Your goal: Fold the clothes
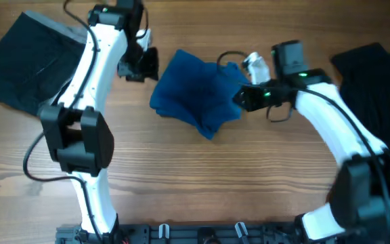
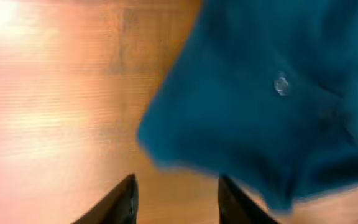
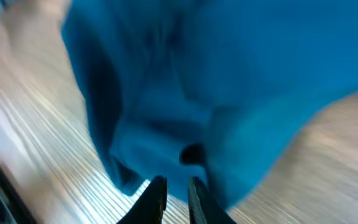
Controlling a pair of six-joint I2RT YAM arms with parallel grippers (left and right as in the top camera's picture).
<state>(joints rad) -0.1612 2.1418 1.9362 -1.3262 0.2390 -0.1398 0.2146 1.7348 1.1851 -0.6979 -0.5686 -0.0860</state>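
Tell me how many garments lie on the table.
3. A dark garment lies at the far left corner, a blue garment in the middle, and a black garment at the far right edge. More may lie outside the view.

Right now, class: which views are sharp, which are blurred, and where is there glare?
Overhead: sharp, evenly lit, the blue garment crisp. Left wrist: soft blur, bright glare on the table at upper left. Right wrist: heaviest blur, wood grain streaked.

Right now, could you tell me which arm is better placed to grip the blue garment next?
Likely the right arm: its jaws sit at the blue garment's edge; the left jaws hang open over the table beside it.
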